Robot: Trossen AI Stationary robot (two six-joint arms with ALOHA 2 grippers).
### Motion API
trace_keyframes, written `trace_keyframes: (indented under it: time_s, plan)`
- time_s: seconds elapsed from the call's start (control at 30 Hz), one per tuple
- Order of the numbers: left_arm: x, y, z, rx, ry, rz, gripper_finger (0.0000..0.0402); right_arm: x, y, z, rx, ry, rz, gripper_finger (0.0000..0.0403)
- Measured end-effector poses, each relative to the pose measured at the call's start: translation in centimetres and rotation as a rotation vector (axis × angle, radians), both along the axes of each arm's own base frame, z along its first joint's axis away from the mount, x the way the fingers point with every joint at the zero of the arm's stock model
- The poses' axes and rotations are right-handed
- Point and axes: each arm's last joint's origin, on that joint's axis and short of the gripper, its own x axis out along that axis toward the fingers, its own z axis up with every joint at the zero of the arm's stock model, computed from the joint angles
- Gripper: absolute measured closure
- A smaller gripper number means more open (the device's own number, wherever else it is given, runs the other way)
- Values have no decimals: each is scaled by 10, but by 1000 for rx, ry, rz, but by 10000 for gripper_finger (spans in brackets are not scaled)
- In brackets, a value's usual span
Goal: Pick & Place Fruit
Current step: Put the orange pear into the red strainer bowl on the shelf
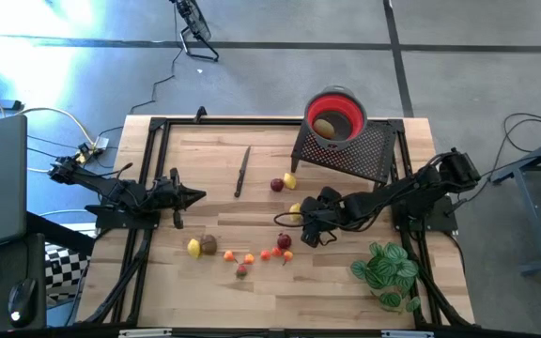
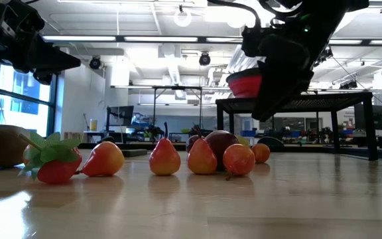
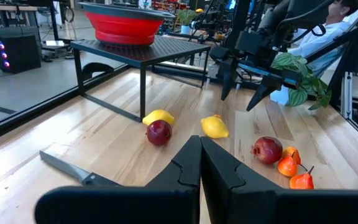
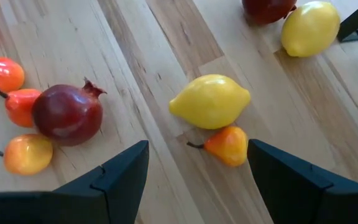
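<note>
Fruit (image 1: pixel 240 253) lies scattered mid-tabletop (image 1: pixel 280 300); high view: one piece already in red bowl (image 1: pixel 335 115) on its black stand. Right gripper (image 1: pixel 310 223) hovers over a lemon (image 1: pixel 295 210), jaws wide, empty. Left gripper (image 1: pixel 195 196) parked, shut, nothing held. Right wrist view: lemon (image 4: pixel 210 101) and small orange pear (image 4: pixel 229 145) lie between the fingers. Reach step, I'd say; next you'd lower, centre on one piece, close.
</note>
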Motion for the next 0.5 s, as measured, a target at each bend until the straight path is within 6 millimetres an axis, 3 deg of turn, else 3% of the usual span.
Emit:
trace_keyframes:
  time_s: [0.5]
  plan:
    - [0,0,0,0,0,0,402,-9,-1,-4,-14,129,93,137]
